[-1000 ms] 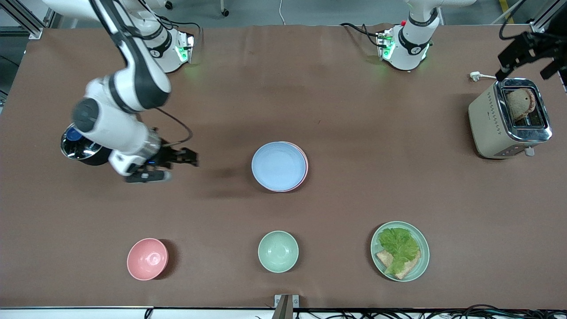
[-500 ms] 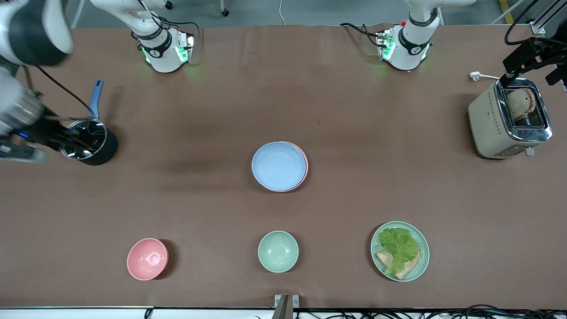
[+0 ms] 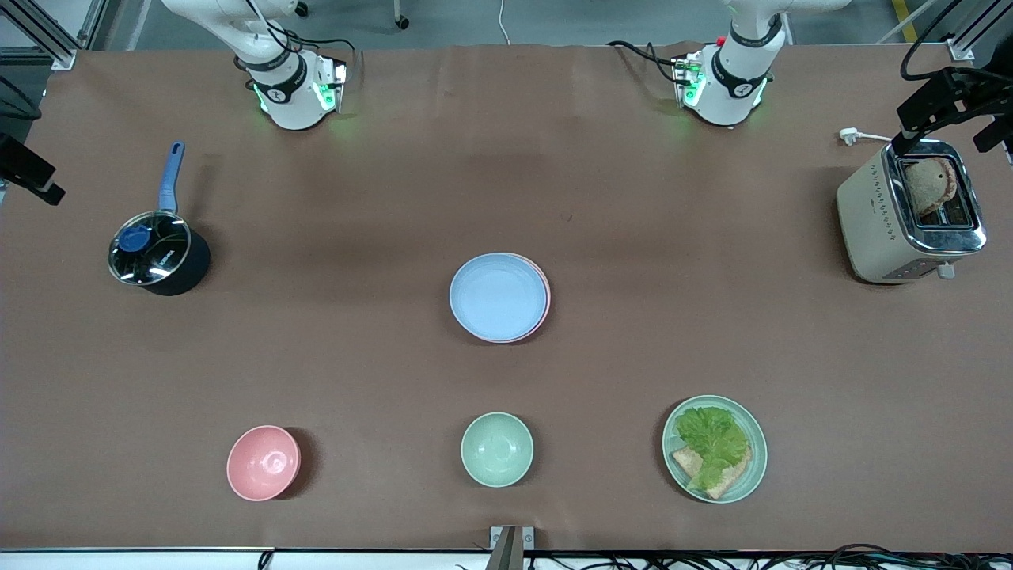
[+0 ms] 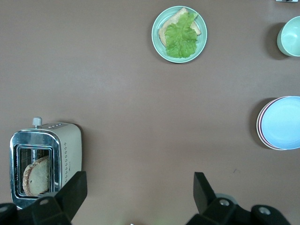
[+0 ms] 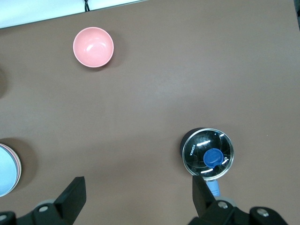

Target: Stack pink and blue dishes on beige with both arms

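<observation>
The light blue plate (image 3: pixel 498 296) lies on top of the pale pink plate (image 3: pixel 546 302) at the table's middle; only a thin pink rim shows. No beige plate shows; I cannot tell whether one lies under the stack. In the left wrist view the blue plate (image 4: pixel 284 123) and the pink rim (image 4: pixel 258 125) sit well off from my left gripper (image 4: pixel 137 192), which is open and empty. The left gripper (image 3: pixel 948 96) hangs high over the toaster. My right gripper (image 5: pixel 137 196) is open and empty, high beside the pot; the blue plate (image 5: pixel 4 171) sits at that view's edge.
A toaster (image 3: pixel 910 212) holding bread stands at the left arm's end. A lidded pot (image 3: pixel 157 257) with a blue handle stands at the right arm's end. Nearest the front camera are a pink bowl (image 3: pixel 263 462), a mint-green bowl (image 3: pixel 497 449) and a mint plate of lettuce and bread (image 3: pixel 715 448).
My right arm has swung away from the table's middle, past the pot, and risen almost out of the front view. The plates and the left arm have stayed put.
</observation>
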